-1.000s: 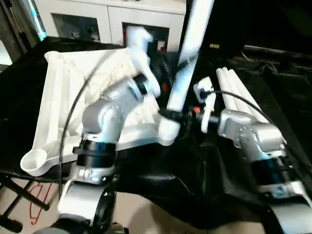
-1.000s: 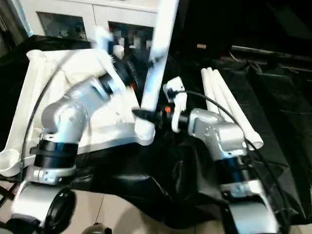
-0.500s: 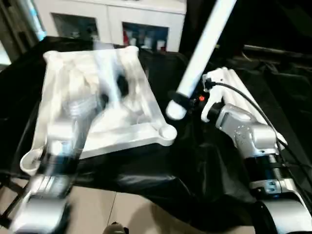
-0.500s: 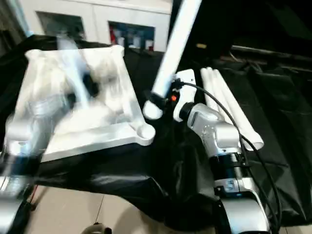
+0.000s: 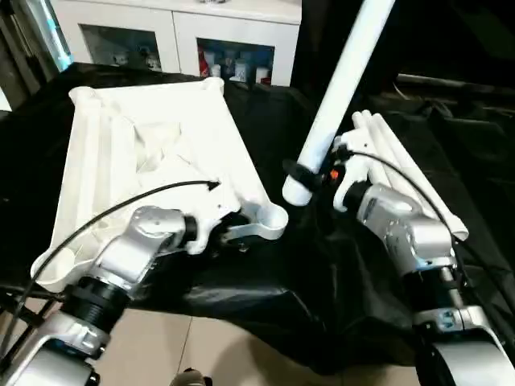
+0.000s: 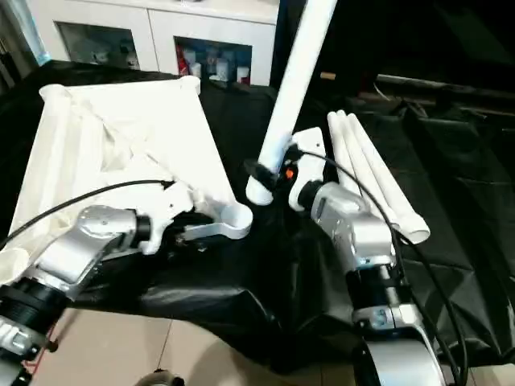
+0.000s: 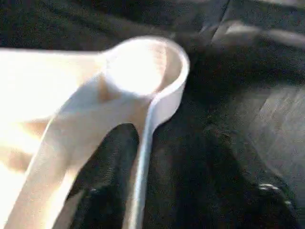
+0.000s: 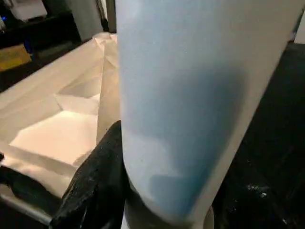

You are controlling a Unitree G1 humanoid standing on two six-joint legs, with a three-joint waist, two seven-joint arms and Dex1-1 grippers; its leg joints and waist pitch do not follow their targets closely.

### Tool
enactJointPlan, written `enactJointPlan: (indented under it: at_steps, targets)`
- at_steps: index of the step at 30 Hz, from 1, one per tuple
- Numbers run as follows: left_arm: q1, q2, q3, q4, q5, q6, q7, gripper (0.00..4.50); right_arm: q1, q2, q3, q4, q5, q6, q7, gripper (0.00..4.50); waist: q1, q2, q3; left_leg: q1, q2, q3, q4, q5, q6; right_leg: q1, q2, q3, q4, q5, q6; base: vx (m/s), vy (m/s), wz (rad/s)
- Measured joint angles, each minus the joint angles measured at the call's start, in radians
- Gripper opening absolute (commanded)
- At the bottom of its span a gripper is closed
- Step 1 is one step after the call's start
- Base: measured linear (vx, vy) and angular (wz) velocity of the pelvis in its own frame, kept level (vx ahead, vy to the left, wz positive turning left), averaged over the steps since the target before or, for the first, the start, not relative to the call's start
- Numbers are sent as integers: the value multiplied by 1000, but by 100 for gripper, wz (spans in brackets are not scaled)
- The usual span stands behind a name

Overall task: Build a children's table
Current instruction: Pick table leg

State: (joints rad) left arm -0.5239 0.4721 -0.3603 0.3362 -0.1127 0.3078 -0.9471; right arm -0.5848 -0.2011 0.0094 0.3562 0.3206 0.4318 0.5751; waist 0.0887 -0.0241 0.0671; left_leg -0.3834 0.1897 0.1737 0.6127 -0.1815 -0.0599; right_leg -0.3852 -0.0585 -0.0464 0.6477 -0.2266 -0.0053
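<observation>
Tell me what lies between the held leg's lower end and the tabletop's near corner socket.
Only bare black cloth separates leg and socket, in both eye views.

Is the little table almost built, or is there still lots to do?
Lots left. Done: the tabletop lies underside up on the black cloth, its corner socket empty. In hand: the right gripper holds one leg almost upright beside that corner, while the left gripper sits at the tabletop's near edge. Left: no leg is fitted, and the spare legs wait on the cloth.

White glass-door cabinet (image 5: 173, 36), tiled floor (image 5: 241, 354)
</observation>
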Motion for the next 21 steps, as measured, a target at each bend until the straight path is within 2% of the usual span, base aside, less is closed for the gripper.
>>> enactJointPlan:
  at_steps: [1, 2, 6, 7, 10, 14, 17, 19, 21]
  targets:
    - [0, 3, 1, 3, 0, 0, -2, 239, 4, 0, 0, 0, 0, 0, 0, 191, 0, 1, 0, 0, 0, 0, 0, 0, 0, 0, 0, 0, 0, 0, 0, 0, 0, 0]
    - [0, 4, 4, 5, 0, 0, -7, 218, 9, 0, 0, -2, 0, 0, 0, 191, 0, 3, 1, 0, 0, 0, 0, 0, 0, 0, 0, 0, 0, 0, 0, 0, 0, 0]
    - [0, 6, 14, 24, 5, -6, -11, 205, 18, -1, 1, -17, 0, 1, 1, 191, 1, 4, 1, 0, 0, 0, 0, 0, 0, 0, 0, 0, 0, 0, 0, 0, 0, 0]
    - [0, 6, 17, 28, 6, -10, -13, 177, 22, -2, 1, -26, 0, 1, 2, 191, 1, 4, 1, 0, 0, 0, 0, 0, 0, 0, 0, 0, 0, 0, 0, 0, 0, 0]
    - [-4, 8, 29, 44, 7, -14, -21, 171, 26, -8, 1, -35, 0, 1, 3, 191, 0, 5, 0, 0, 0, 0, 0, 0, 0, 0, 0, 0, 0, 0, 0, 0, 0, 0]
    - [-10, 10, 37, 64, 2, -17, -31, 127, 32, -8, 1, -36, -1, 1, 12, 191, -1, 7, 0, 1, 0, 0, 0, 0, 0, 0, 0, 0, 0, 1, -1, 0, 0, 0]
    - [-17, 17, 38, 77, 1, -18, -47, 119, 33, -8, 1, -37, -1, 2, 17, 191, -1, 7, 0, 1, 0, 0, -1, 0, 0, 0, 0, 0, 0, 1, -1, 0, 0, 0]
    - [-19, 24, 38, 81, 1, -20, -60, 84, 33, -9, 1, -39, -1, 2, 20, 191, 0, 7, 0, 1, 0, 0, -1, 0, 0, 0, 0, 0, 0, 1, -1, 0, 0, 0]
    - [-21, 24, 39, 85, 4, -22, -63, 86, 33, -9, 2, -40, -1, 3, 21, 191, 0, 7, 0, 1, 0, 0, -1, 0, 0, 0, 0, 0, -1, 1, -1, 0, 0, 0]
